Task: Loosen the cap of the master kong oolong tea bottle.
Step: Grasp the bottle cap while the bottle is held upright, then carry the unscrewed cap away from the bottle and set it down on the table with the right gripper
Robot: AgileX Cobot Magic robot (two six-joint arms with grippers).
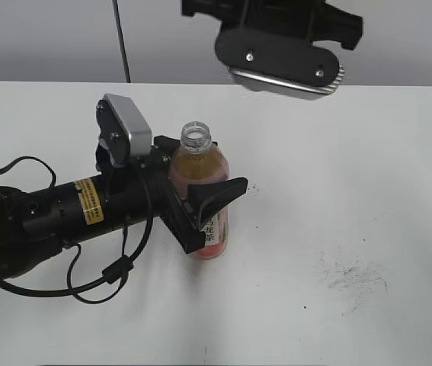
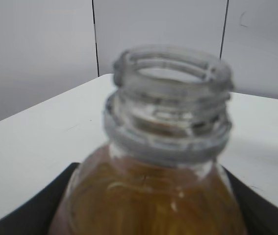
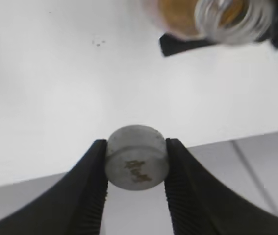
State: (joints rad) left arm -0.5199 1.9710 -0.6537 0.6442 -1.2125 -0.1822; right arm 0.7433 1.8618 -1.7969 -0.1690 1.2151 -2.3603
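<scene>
The master kong oolong tea bottle (image 1: 204, 194) stands upright on the white table (image 1: 353, 191), left of the table's middle in the exterior view, its threaded neck bare and open at the top. The left arm (image 1: 56, 217) lies low and nearly level over the table, reaching in from the left edge toward the bottle, with a looping black cable beneath it and the silver wrist camera (image 1: 128, 126) riding on top. Its left claw (image 1: 200, 206) is clamped around the bottle's body, one black finger crossing the front of the pink label and the other behind the shoulder. The left wrist view looks straight at the open neck (image 2: 170, 105) (blurred by nearness), amber tea below it and black finger edges at both lower corners. The right arm hangs high above the table's far edge, only its wrist end (image 1: 284, 49) showing at the top of the exterior view. In the right wrist view the right claw (image 3: 137, 164) pinches the cap (image 3: 137, 157) by its sides between two black fingers (image 3: 92, 181), a faint dark mark on the cap's flat face turned to the camera; the cap is well clear of the bottle, whose mouth (image 3: 232, 19) shows blurred at the upper right
</scene>
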